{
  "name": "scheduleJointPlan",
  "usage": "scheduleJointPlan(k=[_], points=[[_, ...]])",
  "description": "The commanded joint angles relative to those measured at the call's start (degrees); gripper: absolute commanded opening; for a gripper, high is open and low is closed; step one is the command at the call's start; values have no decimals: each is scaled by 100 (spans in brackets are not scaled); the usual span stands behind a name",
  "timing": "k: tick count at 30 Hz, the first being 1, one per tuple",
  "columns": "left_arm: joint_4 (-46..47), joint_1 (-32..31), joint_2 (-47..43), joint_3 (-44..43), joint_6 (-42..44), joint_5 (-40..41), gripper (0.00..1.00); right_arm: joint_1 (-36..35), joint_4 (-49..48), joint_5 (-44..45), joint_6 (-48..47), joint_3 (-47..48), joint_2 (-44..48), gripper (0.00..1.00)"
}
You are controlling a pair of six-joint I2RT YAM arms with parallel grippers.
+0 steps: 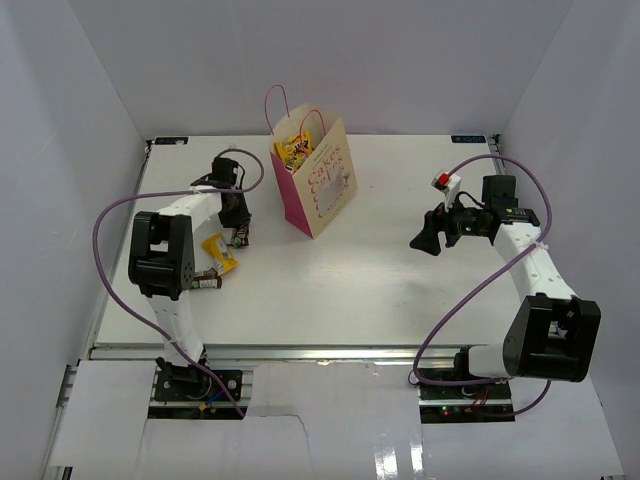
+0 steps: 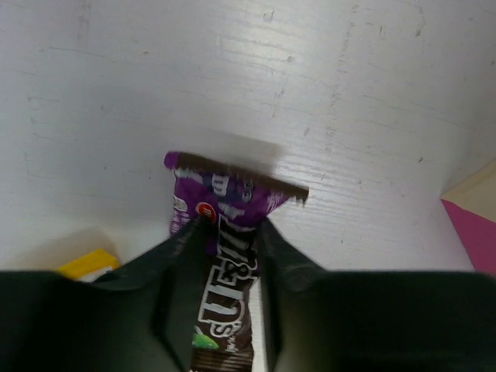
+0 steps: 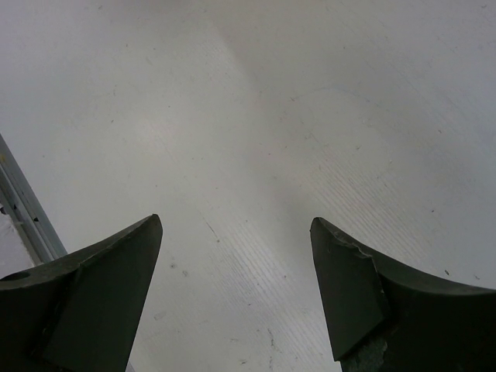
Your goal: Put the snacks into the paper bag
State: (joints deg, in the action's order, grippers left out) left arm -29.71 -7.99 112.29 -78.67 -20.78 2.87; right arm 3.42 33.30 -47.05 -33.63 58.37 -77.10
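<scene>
My left gripper (image 2: 232,225) is closing on a purple and brown candy packet (image 2: 229,256), still lying on the table; in the top view the left gripper (image 1: 238,235) sits left of the paper bag. The paper bag (image 1: 318,190) stands upright at the table's back middle, tan with pink sides and pink handles, with a yellow snack packet (image 1: 293,150) showing inside. A yellow packet (image 1: 220,252) and a dark bar (image 1: 205,281) lie on the table by the left arm. My right gripper (image 1: 425,240) is open and empty at the right; its open fingers (image 3: 116,279) show over bare table.
White walls close in the table on three sides. The bag's pink corner (image 2: 473,232) shows at the right edge of the left wrist view. A yellow packet corner (image 2: 89,265) lies left of my left fingers. A metal rail (image 3: 23,209) runs at the table's edge.
</scene>
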Motion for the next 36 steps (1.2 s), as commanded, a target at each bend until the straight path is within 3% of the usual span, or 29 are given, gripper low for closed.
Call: scheduleJointPlan(k=[1,5,9,11,15,18,21,27,31,34,36], points=[[-140,-54,-137,115,56,91,37,36,19,-15,-56,78,-59,83],[-131,-54,-426,159,56,56,18,36,27,-15,-47,131,-77,83],[-131,-54,-1032,-42,-31,-225,10,36,45,-6,-47,192,-51,83],[-70,-54,-1410,-69,-207,-296,8,36,71,-6,-47,236,-25,83],[955,-54,-2717,255,-567,-963,7,36,89,-6,-74,245,20,83],[1554,-54,-3150,239,-638,-1350,7,36,107,-15,-91,245,2,83],[1810,-80,-3100,-191,-752,-1789,7,36,124,-41,-109,254,2,82],[2013,-299,-1985,-1675,-963,-2405,8,36,150,-112,-126,254,2,82],[1970,-607,-1071,-2748,-964,-2388,12,36,159,-112,-162,193,55,82],[1847,-774,-499,-3320,-1051,-2300,21,36,151,-103,-170,122,134,82],[1724,-853,-243,-3522,-1121,-2178,43,36,142,-94,-179,70,178,82]])
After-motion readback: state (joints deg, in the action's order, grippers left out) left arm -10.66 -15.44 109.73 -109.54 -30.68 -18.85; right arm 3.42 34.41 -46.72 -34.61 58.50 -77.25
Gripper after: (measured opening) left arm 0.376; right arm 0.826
